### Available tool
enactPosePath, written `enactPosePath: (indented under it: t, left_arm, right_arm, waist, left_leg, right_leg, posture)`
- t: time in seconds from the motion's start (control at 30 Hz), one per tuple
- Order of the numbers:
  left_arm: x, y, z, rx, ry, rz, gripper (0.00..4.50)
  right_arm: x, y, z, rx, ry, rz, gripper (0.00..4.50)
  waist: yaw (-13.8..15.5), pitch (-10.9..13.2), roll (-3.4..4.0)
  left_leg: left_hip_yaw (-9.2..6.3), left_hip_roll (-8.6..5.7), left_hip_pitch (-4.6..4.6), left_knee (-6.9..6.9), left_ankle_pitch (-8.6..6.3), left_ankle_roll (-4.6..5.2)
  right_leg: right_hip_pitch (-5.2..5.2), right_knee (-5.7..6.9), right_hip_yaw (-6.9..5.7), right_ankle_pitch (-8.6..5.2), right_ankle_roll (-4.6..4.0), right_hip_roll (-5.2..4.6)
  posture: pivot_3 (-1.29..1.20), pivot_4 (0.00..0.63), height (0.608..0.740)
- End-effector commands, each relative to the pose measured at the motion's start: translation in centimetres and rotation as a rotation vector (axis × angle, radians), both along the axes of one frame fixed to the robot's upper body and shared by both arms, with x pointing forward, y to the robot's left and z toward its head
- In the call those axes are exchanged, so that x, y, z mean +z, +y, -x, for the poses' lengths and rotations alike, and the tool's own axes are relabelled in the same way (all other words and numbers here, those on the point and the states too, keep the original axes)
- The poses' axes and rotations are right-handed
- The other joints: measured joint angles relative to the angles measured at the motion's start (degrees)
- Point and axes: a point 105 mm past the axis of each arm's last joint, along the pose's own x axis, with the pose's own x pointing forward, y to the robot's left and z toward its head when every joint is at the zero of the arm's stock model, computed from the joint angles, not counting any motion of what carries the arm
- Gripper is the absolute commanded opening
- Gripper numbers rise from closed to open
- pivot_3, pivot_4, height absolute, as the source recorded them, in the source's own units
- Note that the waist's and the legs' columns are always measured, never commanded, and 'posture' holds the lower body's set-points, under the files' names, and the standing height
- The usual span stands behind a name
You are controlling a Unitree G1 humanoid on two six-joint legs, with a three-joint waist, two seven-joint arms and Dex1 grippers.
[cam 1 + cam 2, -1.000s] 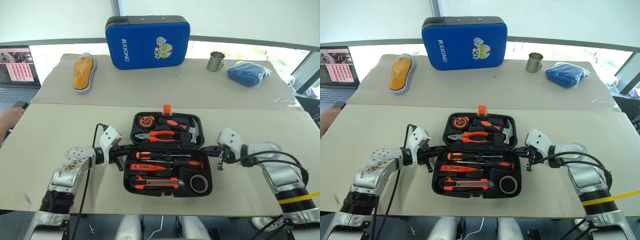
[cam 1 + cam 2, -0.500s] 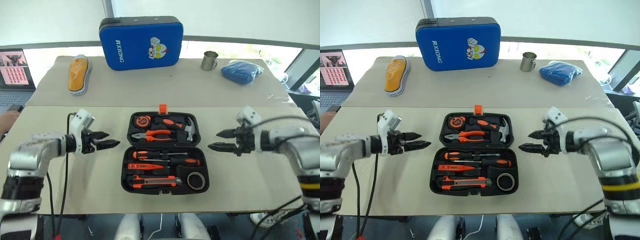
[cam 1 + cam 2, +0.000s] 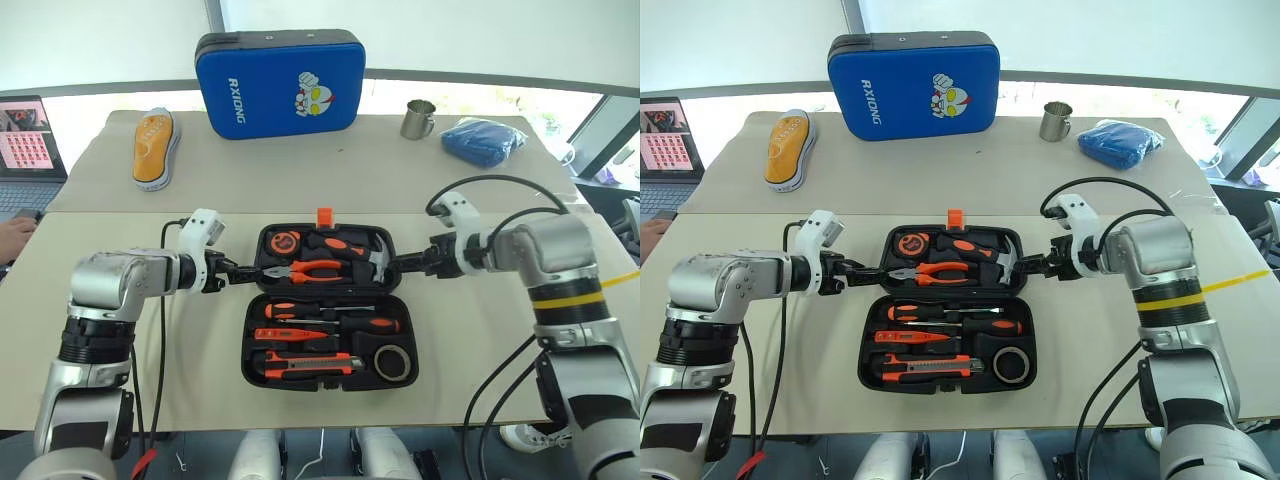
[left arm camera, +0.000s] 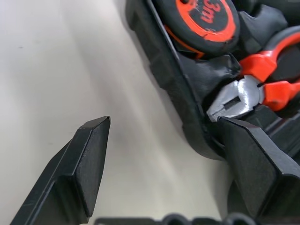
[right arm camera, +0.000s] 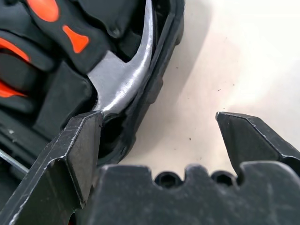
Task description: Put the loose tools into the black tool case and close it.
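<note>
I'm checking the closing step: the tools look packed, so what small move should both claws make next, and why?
Probably shut both claws on the lid's side rims. The left claw and right claw stand open, each straddling a rim of the black tool case's far half, which lies flat open with tools seated.

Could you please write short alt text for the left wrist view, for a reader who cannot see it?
The left gripper's two black fingers stand open astride the side rim of the open black tool case, one over the beige table, one inside. Beyond sit the steel nose of orange-handled pliers and an orange-and-black tape measure.
</note>
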Motion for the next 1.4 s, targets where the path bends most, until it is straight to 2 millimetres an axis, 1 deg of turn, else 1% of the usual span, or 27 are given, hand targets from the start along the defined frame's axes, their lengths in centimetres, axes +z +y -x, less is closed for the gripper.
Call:
enactPosePath:
  t: [0.03, 0.1, 0.2, 0.23, 0.33, 0.37, 0.4, 0.43, 0.5, 0.53, 0.6, 0.67, 0.7, 0.77, 0.83, 0.93, 1.07, 1.17, 1.23, 1.27, 1.33, 1.4]
  left_arm:
    - [0.9, 0.0, -0.5, 0.000, -0.036, -0.012, 3.66]
    - [0.7, 0.0, -0.8, 0.003, -0.042, -0.026, 3.21]
    - [0.5, -0.3, -0.8, -0.005, -0.039, -0.035, 2.14]
    - [0.3, -0.3, -0.7, -0.011, -0.038, -0.039, 1.86]
    - [0.2, -0.5, -0.7, -0.016, -0.041, -0.031, 0.84]
    - [0.4, -0.3, -1.2, 0.021, -0.060, 0.010, 0.52]
    - [0.7, -0.1, -1.6, 0.049, -0.079, 0.065, 0.13]
    - [0.9, 0.0, -1.9, 0.068, -0.091, 0.104, 0.02]
    - [1.6, 0.0, -2.2, 0.075, -0.135, 0.197, 0.02]
    - [2.2, -0.1, -2.3, 0.067, -0.173, 0.248, 0.02]
    - [3.6, -0.1, -2.4, 0.041, -0.287, 0.326, 0.02]
    - [4.8, 0.2, -2.3, 0.004, -0.451, 0.324, 0.02]
    - [4.9, 0.5, -2.3, -0.004, -0.519, 0.286, 0.02]
    - [4.8, 0.8, -1.8, -0.059, -0.638, 0.205, 0.02]
    - [4.0, 0.9, -1.0, -0.133, -0.728, 0.102, 0.02]
    - [3.3, 1.4, 0.3, -0.186, -0.862, 0.011, 0.02]
    - [0.6, 1.6, 2.6, -0.324, -0.931, -0.159, 0.02]
    - [-0.9, 2.2, 4.0, -0.345, -0.969, -0.250, 0.02]
    - [-2.0, 2.7, 4.7, -0.346, -0.964, -0.295, 0.02]
    - [-2.6, 3.1, 5.2, -0.329, -0.945, -0.300, 0.02]
    - [-3.6, 3.7, 6.2, -0.314, -0.912, -0.303, 0.00]
    - [-3.9, 4.1, 6.6, -0.290, -0.897, -0.294, 0.00]
  right_arm:
    - [0.0, -0.4, 0.1, -0.005, -0.005, 0.040, 3.15]
    - [-0.2, -0.4, 0.1, -0.016, 0.006, 0.046, 2.47]
    - [-0.8, -0.5, 0.2, -0.031, 0.029, 0.049, 1.44]
    - [-1.0, -0.5, 0.2, -0.036, 0.038, 0.051, 1.17]
    - [-1.3, -0.8, 0.2, -0.060, 0.044, 0.050, 0.16]
    - [-0.8, -0.3, 0.0, -0.060, 0.033, 0.001, 0.00]
    - [-0.2, 0.3, -0.1, -0.043, 0.005, -0.048, 0.00]
    - [0.3, 0.7, -0.2, -0.031, -0.015, -0.081, 0.00]
    - [1.8, 1.7, -0.5, 0.024, -0.114, -0.139, 0.00]
    - [2.8, 2.1, -0.6, 0.070, -0.200, -0.136, 0.00]
    - [4.1, 2.5, -0.4, 0.149, -0.334, -0.113, 0.00]
    - [5.1, 2.4, -0.4, 0.242, -0.531, -0.014, 0.00]
    - [5.2, 2.1, -0.3, 0.293, -0.625, 0.061, 0.00]
    - [4.8, 1.4, 0.0, 0.382, -0.763, 0.204, 0.00]
    - [4.3, 0.8, 0.4, 0.465, -0.872, 0.306, 0.00]
    - [3.7, -0.3, 1.1, 0.511, -1.011, 0.395, 0.00]
    - [2.4, -0.9, 3.0, 0.606, -1.143, 0.462, 0.00]
    - [0.5, -1.6, 4.7, 0.681, -1.179, 0.524, 0.00]
    - [-0.8, -2.2, 5.8, 0.712, -1.151, 0.510, 0.00]
    - [-1.8, -2.8, 6.4, 0.712, -1.095, 0.487, 0.00]
    - [-2.5, -3.3, 7.2, 0.713, -1.082, 0.475, 0.84]
    - [-2.4, -3.6, 7.2, 0.703, -1.093, 0.487, 1.34]
  waist:
    - [0.03, 0.00, 0.00]
    - [0.09, 0.00, 0.00]
    - [0.11, -0.02, -0.03]
    - [0.11, -0.03, -0.04]
    - [0.11, -0.09, -0.11]
    - [0.12, -0.10, -0.12]
    - [0.15, -0.11, -0.12]
    - [0.16, -0.11, -0.13]
    - [0.07, -0.10, -0.13]
    - [0.03, -0.10, -0.14]
    - [-0.04, -0.06, -0.13]
    - [-0.11, 0.01, -0.13]
    - [-0.10, 0.02, -0.12]
    - [-0.03, 0.03, -0.12]
    - [0.03, 0.03, -0.12]
    - [0.03, 0.03, -0.12]
    - [-0.07, 0.03, -0.12]
    - [-0.05, 0.02, -0.11]
    - [-0.04, -0.01, -0.12]
    - [-0.03, -0.02, -0.11]
    - [-0.04, -0.18, -0.12]
    - [-0.19, -0.16, -0.17]
  left_leg:
    - [0.00, -0.01, 0.00, 0.00, 0.00, 0.00]
    - [0.00, -0.02, 0.02, 0.01, 0.00, 0.00]
    - [0.03, -0.03, 0.14, 0.02, 0.00, 0.00]
    - [0.04, -0.03, 0.19, 0.02, 0.00, 0.00]
    - [0.06, -0.04, 0.31, 0.02, 0.00, -0.01]
    - [0.06, -0.04, 0.36, 0.02, 0.01, -0.01]
    - [0.06, -0.04, 0.38, 0.05, 0.02, -0.03]
    - [0.05, -0.05, 0.39, 0.07, 0.05, -0.02]
    - [0.04, -0.06, 0.34, 0.08, 0.15, -0.04]
    - [0.03, -0.05, 0.31, 0.07, 0.18, -0.06]
    - [0.00, -0.05, 0.21, 0.07, 0.20, -0.08]
    - [0.00, -0.05, 0.03, 0.05, 0.21, -0.10]
    - [0.00, -0.05, -0.06, 0.04, 0.21, -0.10]
    - [0.02, -0.05, -0.21, 0.04, 0.22, -0.12]
    - [0.07, -0.05, -0.24, 0.01, 0.22, -0.13]
    - [0.13, -0.04, -0.23, -0.02, 0.21, -0.12]
    - [0.17, 0.02, -0.12, -0.05, 0.19, -0.09]
    - [0.25, 0.05, 0.31, -0.21, 0.14, -0.01]
    - [0.27, 0.07, 0.37, -0.29, 0.11, 0.03]
    - [0.27, 0.07, 0.42, -0.35, 0.11, 0.03]
    - [0.25, 0.09, 0.54, -0.44, 0.11, 0.04]
    - [0.26, 0.12, 0.89, -0.60, 0.06, 0.12]
  right_leg:
    - [0.00, -0.01, 0.00, 0.00, 0.00, -0.01]
    - [0.04, -0.03, 0.00, 0.00, 0.00, -0.02]
    - [0.15, -0.11, -0.02, 0.00, 0.00, -0.02]
    - [0.19, -0.15, -0.02, 0.00, 0.00, -0.03]
    - [0.28, -0.11, -0.02, 0.00, 0.00, -0.03]
    - [0.33, -0.10, -0.02, 0.00, 0.00, -0.03]
    - [0.35, -0.08, -0.02, 0.00, 0.00, -0.03]
    - [0.36, -0.05, -0.01, 0.00, 0.00, -0.03]
    - [0.30, -0.02, -0.01, 0.02, -0.02, -0.03]
    - [0.26, 0.00, -0.01, 0.05, -0.03, -0.02]
    - [0.13, 0.03, -0.01, 0.06, -0.03, -0.02]
    - [-0.04, 0.02, 0.00, 0.06, -0.04, -0.02]
    - [-0.12, 0.02, 0.00, 0.06, -0.03, -0.02]
    - [-0.23, -0.01, 0.00, 0.07, -0.03, -0.05]
    - [-0.25, -0.08, 0.00, 0.07, -0.02, -0.06]
    - [-0.23, -0.16, 0.00, 0.07, -0.02, -0.09]
    - [-0.11, -0.28, 0.03, 0.07, -0.02, -0.07]
    - [0.26, -0.48, 0.08, 0.07, -0.02, -0.08]
    - [0.29, -0.53, 0.11, 0.07, -0.02, -0.08]
    - [0.32, -0.54, 0.14, 0.07, -0.02, -0.08]
    - [0.38, -0.54, 0.22, 0.07, -0.02, -0.08]
    - [0.73, -0.64, 0.24, 0.06, -0.02, -0.07]
  posture:
    - [0.00, 0.150, 0.740]
    - [0.00, 0.150, 0.740]
    - [0.00, 0.150, 0.740]
    - [0.00, 0.150, 0.740]
    - [0.00, 0.150, 0.740]
    - [0.00, 0.150, 0.740]
    - [0.00, 0.150, 0.740]
    - [0.00, 0.150, 0.740]
    - [0.00, 0.150, 0.740]
    - [0.00, 0.150, 0.740]
    - [0.00, 0.150, 0.740]
    - [0.00, 0.150, 0.740]
    - [0.00, 0.150, 0.740]
    - [0.00, 0.150, 0.740]
    - [0.00, 0.150, 0.740]
    - [0.00, 0.150, 0.740]
    - [0.00, 0.150, 0.740]
    - [0.00, 0.150, 0.740]
    - [0.00, 0.150, 0.740]
    - [0.00, 0.150, 0.740]
    - [0.00, 0.150, 0.740]
    - [0.00, 0.150, 0.740]
